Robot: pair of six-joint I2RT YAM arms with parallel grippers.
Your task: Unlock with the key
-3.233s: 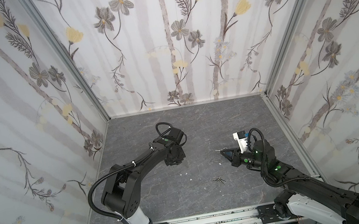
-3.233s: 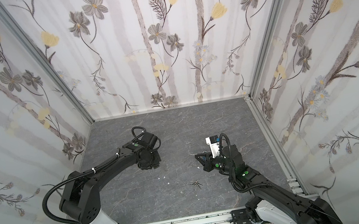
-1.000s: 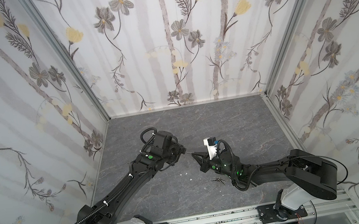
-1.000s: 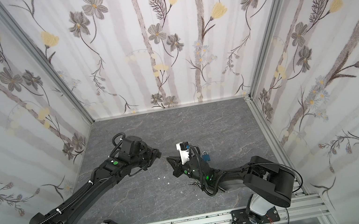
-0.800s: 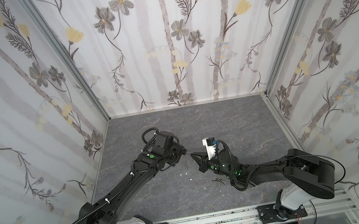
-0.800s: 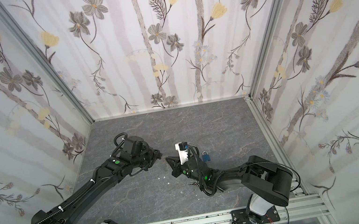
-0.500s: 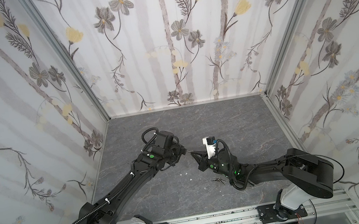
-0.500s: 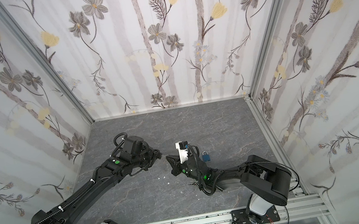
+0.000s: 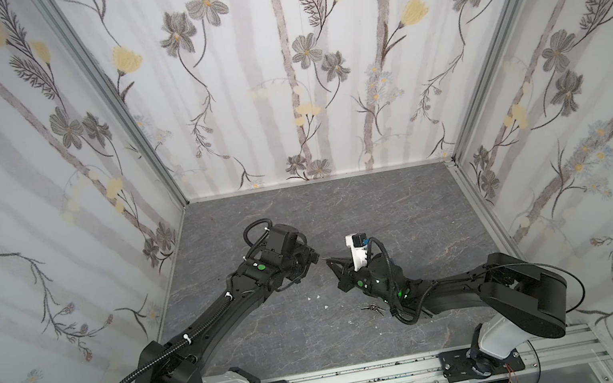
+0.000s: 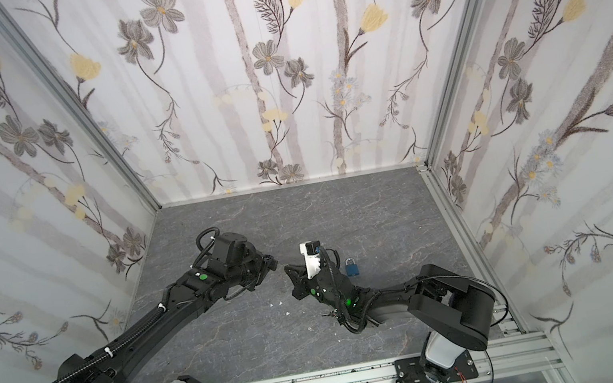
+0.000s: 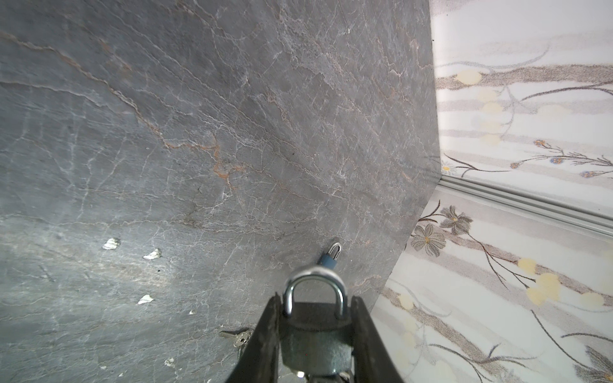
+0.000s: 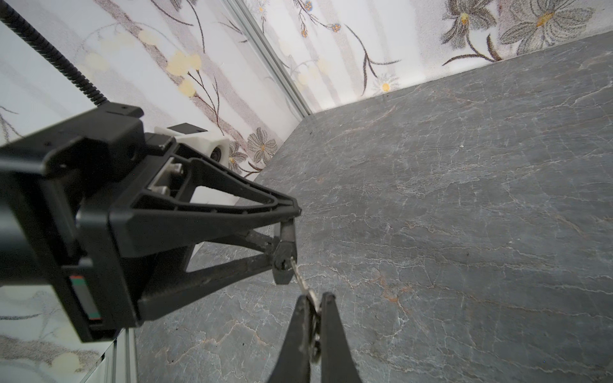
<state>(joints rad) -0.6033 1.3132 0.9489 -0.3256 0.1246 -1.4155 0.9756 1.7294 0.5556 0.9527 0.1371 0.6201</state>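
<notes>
In the left wrist view a dark padlock (image 11: 315,335) with a silver shackle (image 11: 314,282) sits clamped between the fingers of my left gripper (image 11: 315,300). My right gripper (image 12: 314,298) is shut on the head of a small silver key (image 12: 300,277). The key's blade points at the padlock's (image 12: 283,262) underside, and its tip meets the keyhole there. How deep it sits I cannot tell. In both top views the left gripper (image 9: 312,259) and right gripper (image 9: 334,271) face each other tip to tip above the middle of the floor.
A blue padlock (image 10: 351,268) lies on the grey stone floor behind the right arm. It also appears in the left wrist view as the blue padlock (image 11: 328,260). A loose bunch of keys (image 9: 372,308) lies near the right arm's forearm. Small white specks (image 9: 316,296) dot the floor. Flowered walls enclose three sides.
About three seconds ago the grippers were far apart; they have since come together mid-floor. Over the last second the right gripper edged the key up to the padlock.
</notes>
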